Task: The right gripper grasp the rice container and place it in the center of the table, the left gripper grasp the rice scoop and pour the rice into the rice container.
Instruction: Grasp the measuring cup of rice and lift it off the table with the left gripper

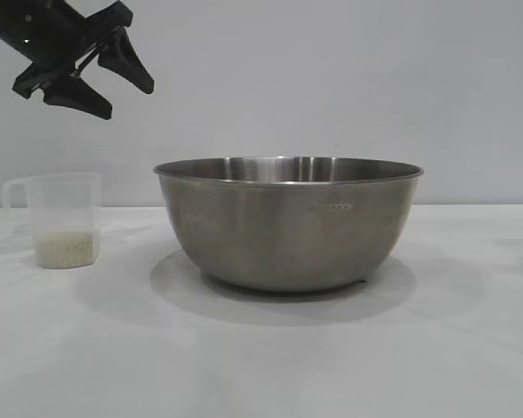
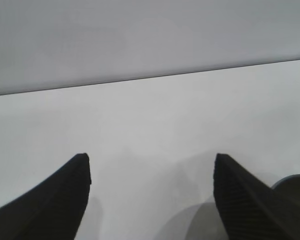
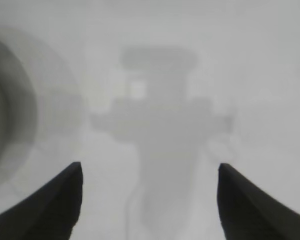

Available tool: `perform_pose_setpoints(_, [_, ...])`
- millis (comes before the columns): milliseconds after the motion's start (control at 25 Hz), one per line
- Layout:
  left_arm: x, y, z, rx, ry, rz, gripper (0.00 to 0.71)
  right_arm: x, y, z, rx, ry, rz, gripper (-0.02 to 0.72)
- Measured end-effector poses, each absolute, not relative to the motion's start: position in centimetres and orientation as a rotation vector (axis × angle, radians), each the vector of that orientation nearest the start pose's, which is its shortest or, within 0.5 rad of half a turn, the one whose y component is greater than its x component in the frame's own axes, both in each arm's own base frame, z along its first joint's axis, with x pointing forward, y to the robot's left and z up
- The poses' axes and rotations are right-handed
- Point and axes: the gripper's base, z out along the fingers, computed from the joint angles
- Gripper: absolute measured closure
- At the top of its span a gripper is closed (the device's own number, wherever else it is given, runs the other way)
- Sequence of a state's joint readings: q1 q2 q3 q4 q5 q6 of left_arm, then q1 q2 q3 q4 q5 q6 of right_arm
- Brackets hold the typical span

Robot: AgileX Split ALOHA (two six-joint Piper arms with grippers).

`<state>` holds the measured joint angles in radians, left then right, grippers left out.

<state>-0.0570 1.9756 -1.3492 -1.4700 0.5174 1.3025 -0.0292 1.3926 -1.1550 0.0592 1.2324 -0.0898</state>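
The rice container (image 1: 288,226), a wide steel bowl, stands upright in the middle of the table (image 1: 261,370). To its left stands the rice scoop (image 1: 63,205), a clear plastic cup with a loop handle, with a low layer of rice (image 1: 66,250) in its bottom. My left gripper (image 1: 129,100) hangs open and holds nothing, high above the scoop and slightly toward the bowl. Its wrist view shows the open left gripper (image 2: 151,159) over bare table. The right gripper (image 3: 150,166) is open and holds nothing above the table, and the container (image 3: 10,115) is off to one side of it. This gripper is outside the exterior view.
The right arm's shadow (image 3: 160,125) falls on the white tabletop under its fingers. A plain grey wall (image 1: 331,78) runs behind the table. White tabletop lies in front of and to the right of the bowl.
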Motion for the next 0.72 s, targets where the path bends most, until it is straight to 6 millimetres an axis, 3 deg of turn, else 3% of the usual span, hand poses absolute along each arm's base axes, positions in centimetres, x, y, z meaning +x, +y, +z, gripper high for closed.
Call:
perform_pose_setpoints(200, [43.6,-7.0,21.3,0.190,2.146,-0.680,0.242,20.0,0.0,30.4,-0.059,2.845,0.070,0.225])
perform_pose_setpoints(720, [43.6,-7.0,21.4,0.165,2.138,-0.695,0.242,6.8,0.4,28.1,-0.063,2.574,0.056,0.225])
